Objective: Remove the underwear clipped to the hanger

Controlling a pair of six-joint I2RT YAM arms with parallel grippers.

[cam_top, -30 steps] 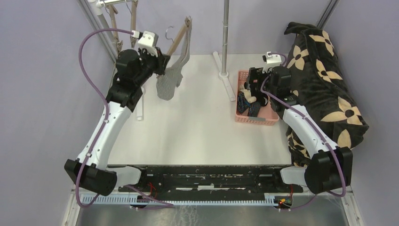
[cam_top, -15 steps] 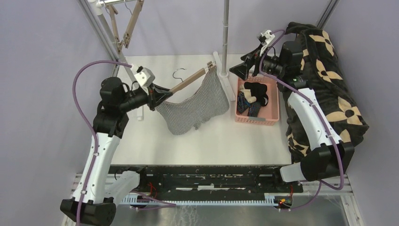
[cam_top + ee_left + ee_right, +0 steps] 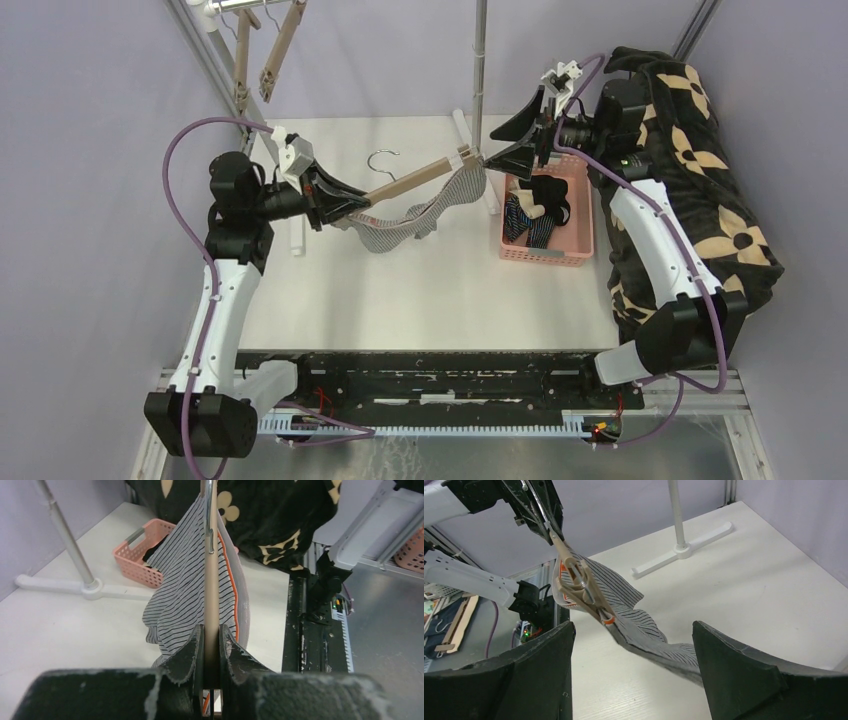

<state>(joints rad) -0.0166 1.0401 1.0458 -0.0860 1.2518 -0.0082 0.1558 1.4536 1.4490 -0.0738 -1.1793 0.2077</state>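
My left gripper (image 3: 335, 205) is shut on the left end of a wooden clip hanger (image 3: 415, 178) and holds it level above the table. The grey-and-white striped underwear (image 3: 412, 216) hangs clipped under it. In the left wrist view my gripper (image 3: 211, 630) pinches the hanger bar (image 3: 211, 580), with the underwear (image 3: 175, 590) draped beside it. My right gripper (image 3: 507, 138) is open and empty, its jaws wide just off the hanger's right end. In the right wrist view my gripper (image 3: 633, 626) faces the underwear (image 3: 639, 612) and hanger (image 3: 574, 570). Navy striped (image 3: 520, 222) and black (image 3: 550, 190) underwear lie in the pink basket (image 3: 578, 235).
A rack pole (image 3: 480, 70) rises from a white foot (image 3: 478, 175) right behind the hanger's right end. More wooden hangers (image 3: 265, 55) hang at the back left. A large black blanket with tan flowers (image 3: 690, 170) lies along the right side, beside the basket.
My left gripper brought the hanger from the back-left rack to the table's middle and levelled it. My right gripper rose and moved, still open, towards the hanger's right end.
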